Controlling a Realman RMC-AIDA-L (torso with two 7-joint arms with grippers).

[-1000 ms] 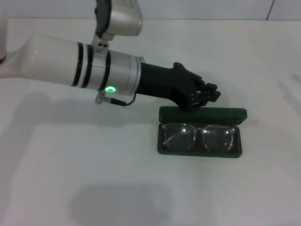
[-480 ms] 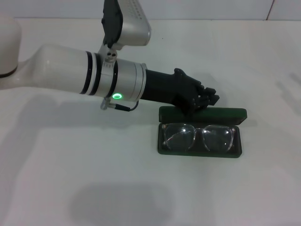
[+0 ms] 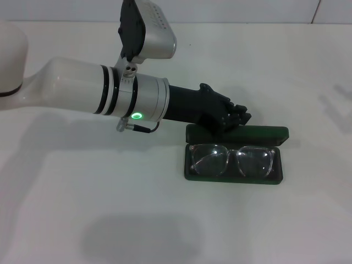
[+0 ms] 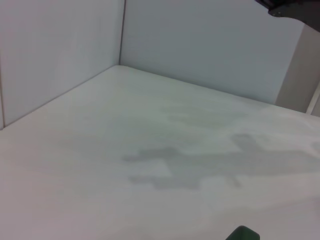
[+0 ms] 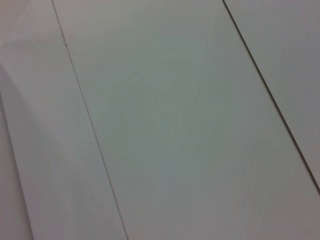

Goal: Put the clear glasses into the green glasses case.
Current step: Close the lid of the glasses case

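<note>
On a white surface (image 3: 99, 209) a green case (image 3: 235, 154) lay open nearest the robot, a little right of the middle of the head view. The glasses (image 3: 232, 160) rested inside its lower tray, lenses side by side and facing up, the clear frame spanning almost the whole width of the tray. The lid (image 3: 258, 133) of the case stood raised along the far edge, its inner side facing the robot.

Just beyond that far edge, the left arm (image 3: 93, 96) reached in from the left side of the view, a thick white limb with dark bands, a green light glowing on its underside and a camera block mounted on top. At its tip the black left pincer (image 3: 236, 116) hung over the far left part of the lid, close above it; whether it touched the lid could not be told. Its fingers looked drawn close together, with nothing held between them.

The left wrist view showed mostly bare white surface and pale walls meeting in a corner, with only a small green corner of the case (image 4: 243, 233) at the picture's edge.

The right wrist view showed only plain pale panels; the right pincer was nowhere in sight
</note>
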